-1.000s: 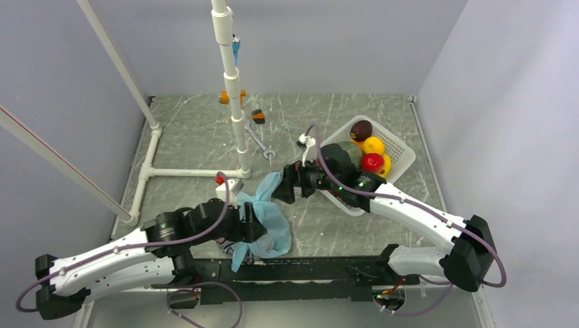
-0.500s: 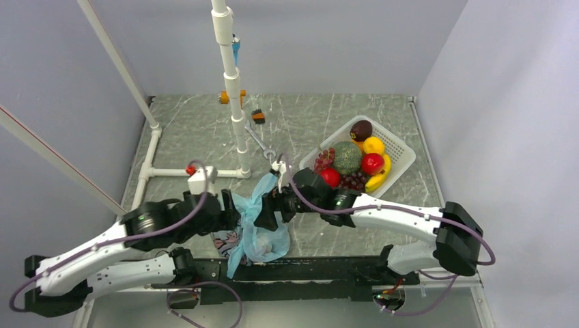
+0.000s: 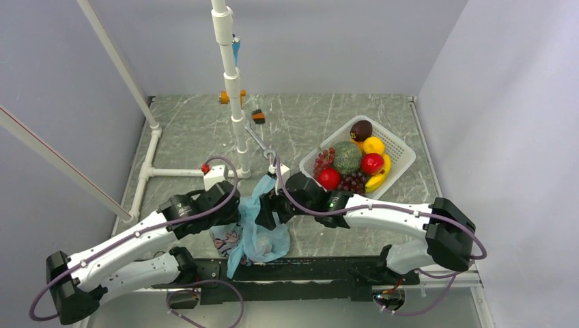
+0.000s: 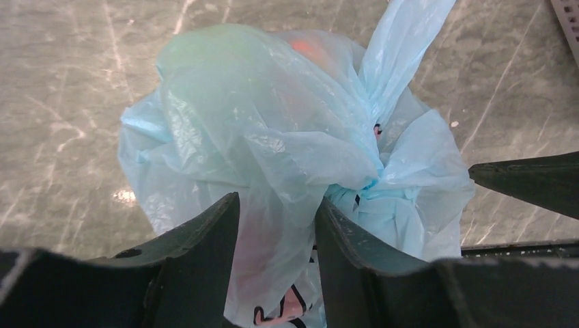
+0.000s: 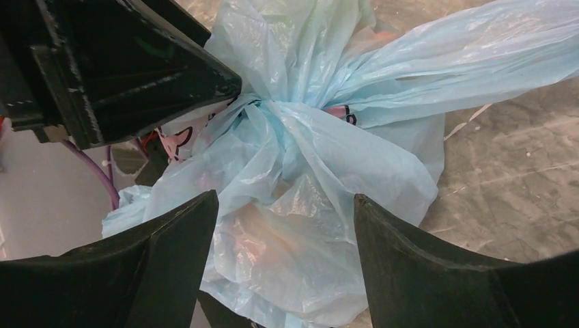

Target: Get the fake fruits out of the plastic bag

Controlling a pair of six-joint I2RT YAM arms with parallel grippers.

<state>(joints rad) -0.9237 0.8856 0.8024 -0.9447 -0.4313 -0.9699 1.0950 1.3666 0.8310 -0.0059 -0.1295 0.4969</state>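
Observation:
The light-blue plastic bag lies tied near the table's front edge, with its knot facing the right wrist camera. The fake fruits are hidden inside; only orange and green tints show through the film. My left gripper is at the bag's left side, its jaws closing on a bunched fold of the bag. My right gripper is open at the bag's right side, its fingers straddling a bulging lobe without pinching it.
A white slotted basket with melon, red apples, purple grapes, lemon and banana stands at the right. A white pipe frame rises behind the bag. A wrench and small orange parts lie at the back.
My right arm shifted slightly left and toward the table's front edge. My left arm drew back left, then came in again. The bag stayed bunched.

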